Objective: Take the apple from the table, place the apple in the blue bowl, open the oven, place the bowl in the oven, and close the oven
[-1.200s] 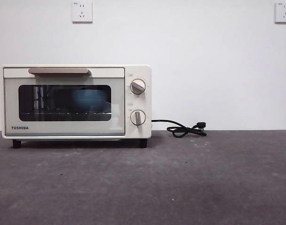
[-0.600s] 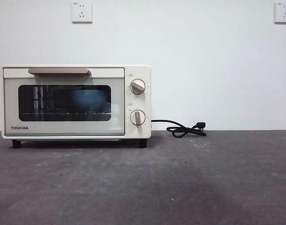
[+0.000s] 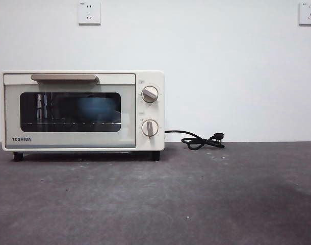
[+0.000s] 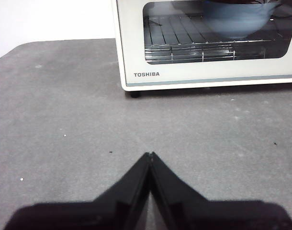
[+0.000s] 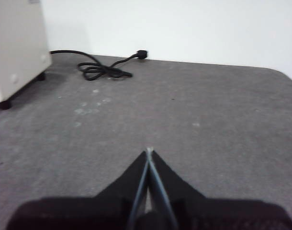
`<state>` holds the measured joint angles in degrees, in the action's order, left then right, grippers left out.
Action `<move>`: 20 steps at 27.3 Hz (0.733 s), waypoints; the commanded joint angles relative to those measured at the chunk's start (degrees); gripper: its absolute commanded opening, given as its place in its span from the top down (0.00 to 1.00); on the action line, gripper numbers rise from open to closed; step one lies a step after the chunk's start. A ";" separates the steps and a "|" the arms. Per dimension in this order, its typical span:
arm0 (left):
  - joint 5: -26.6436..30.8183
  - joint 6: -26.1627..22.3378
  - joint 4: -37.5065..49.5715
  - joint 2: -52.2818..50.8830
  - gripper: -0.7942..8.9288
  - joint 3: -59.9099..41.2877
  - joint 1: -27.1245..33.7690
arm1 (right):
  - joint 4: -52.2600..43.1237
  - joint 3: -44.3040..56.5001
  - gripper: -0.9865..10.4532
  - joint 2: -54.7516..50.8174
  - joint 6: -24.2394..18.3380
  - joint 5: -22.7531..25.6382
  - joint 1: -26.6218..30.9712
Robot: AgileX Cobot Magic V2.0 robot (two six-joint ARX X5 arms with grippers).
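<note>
1. Front view: the oven (image 3: 83, 111) stands shut on the table (image 3: 196, 199), with the blue bowl (image 3: 98, 109) a dim shape behind its glass. Every step looks done, and nothing more seems called for. No arm shows.

2. Left wrist view: the left gripper (image 4: 150, 154), jaws together and empty, hangs over bare table before the oven. The bowl's rim is cut off, so the apple is hidden.

3. Right wrist view: the right gripper (image 5: 149, 151), jaws together and empty, is still sinking beyond the oven's side, near the black cord (image 5: 100, 67).

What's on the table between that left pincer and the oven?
Nothing but bare grey table, as the left wrist view shows. The left pincer is shut, well short of the closed oven.
</note>
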<state>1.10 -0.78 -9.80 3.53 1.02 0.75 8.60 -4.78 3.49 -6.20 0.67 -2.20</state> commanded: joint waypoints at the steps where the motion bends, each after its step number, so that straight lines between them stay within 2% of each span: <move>1: -0.02 0.66 0.42 0.02 0.92 -0.59 0.22 | -1.16 1.62 0.91 -2.05 0.66 0.42 0.46; 11: -0.02 0.66 0.42 0.02 0.92 -0.57 0.22 | 2.03 3.98 0.91 -3.04 1.29 4.37 0.46; 20: -0.02 0.66 0.42 0.02 0.92 -0.59 0.22 | 1.73 3.98 0.91 -3.04 1.95 3.89 0.44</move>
<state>1.10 -0.75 -9.80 3.55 1.02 0.75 10.66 -1.32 0.58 -4.93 4.54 -1.85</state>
